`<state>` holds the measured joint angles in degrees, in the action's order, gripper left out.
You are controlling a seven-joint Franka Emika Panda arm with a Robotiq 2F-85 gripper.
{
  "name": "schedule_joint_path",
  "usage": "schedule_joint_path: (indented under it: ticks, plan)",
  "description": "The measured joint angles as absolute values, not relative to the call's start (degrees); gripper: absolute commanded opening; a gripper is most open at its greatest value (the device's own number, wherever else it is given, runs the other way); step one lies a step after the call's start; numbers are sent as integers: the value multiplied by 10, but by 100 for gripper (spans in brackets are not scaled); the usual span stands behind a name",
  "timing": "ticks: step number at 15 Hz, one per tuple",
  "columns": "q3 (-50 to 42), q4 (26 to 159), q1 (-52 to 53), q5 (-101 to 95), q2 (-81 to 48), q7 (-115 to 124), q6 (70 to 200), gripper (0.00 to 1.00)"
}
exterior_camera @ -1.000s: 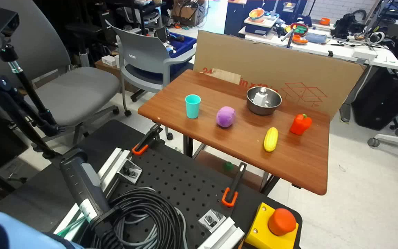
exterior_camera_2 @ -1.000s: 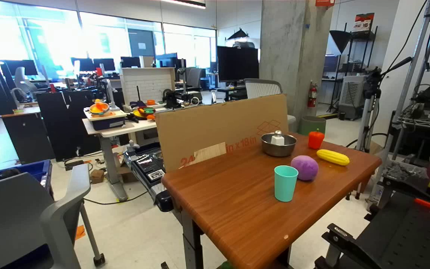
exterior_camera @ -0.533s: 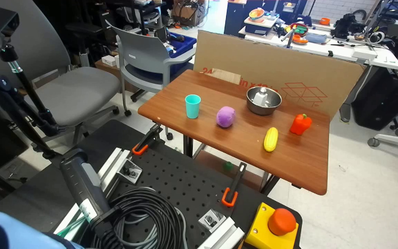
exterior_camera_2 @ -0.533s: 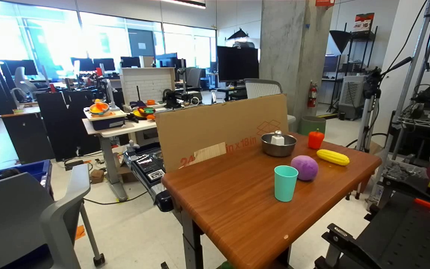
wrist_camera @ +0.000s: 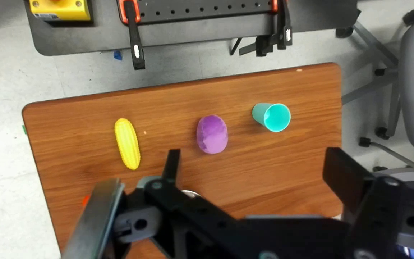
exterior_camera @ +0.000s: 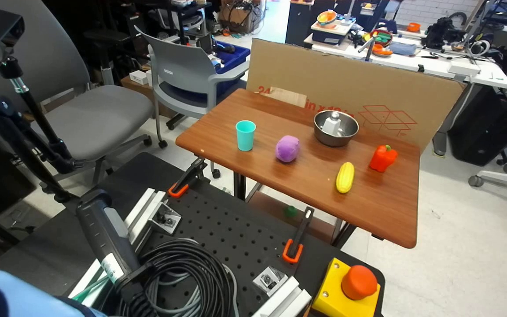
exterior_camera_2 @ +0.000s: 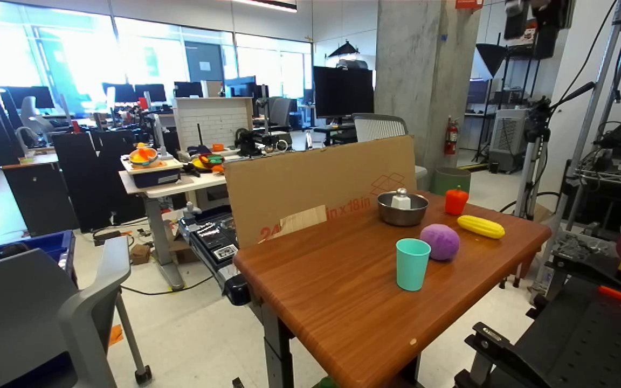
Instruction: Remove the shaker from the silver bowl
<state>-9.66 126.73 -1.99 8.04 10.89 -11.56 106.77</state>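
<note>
While my jaws stand wide apart above the table (wrist_camera: 282, 172), its brown wood shows through the gap between them. In both exterior views the shaker (exterior_camera_2: 401, 202) sits inside the silver bowl (exterior_camera: 330, 140), its rounded metallic top pointing up. From my wrist view I catch only a sliver of the bowl's rim, the rest hidden by my jaws. Near it stands a red pepper (exterior_camera: 383, 159), and a cardboard panel (exterior_camera: 346, 81) rises along one edge of the table, close to the bowl. Below me, a purple roundish thing (wrist_camera: 212, 135) rests on the table between a ridged yellow object (wrist_camera: 128, 144) and an upright teal cup (wrist_camera: 271, 117), all three apart from one another.
</note>
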Motion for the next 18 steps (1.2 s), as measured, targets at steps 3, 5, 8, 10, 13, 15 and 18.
schedule_joint_path:
  ticks: [3, 5, 8, 10, 13, 15, 18]
  plan:
    - [-86, 1284, -20, 82, 51, -92, 1174, 100]
    - [-79, 1277, -20, 82, 6, -66, 1231, 100]
    - [-68, 1243, -20, 78, -58, -18, 1287, 100]
    - [-65, 1215, -20, 66, -96, 17, 1307, 100]
    - [-64, 1171, -20, 41, -146, 61, 1318, 100]
    - [-64, 1147, -20, 28, -172, 80, 1319, 100]
    - [-64, 1121, -20, 10, -205, 101, 1320, 100]
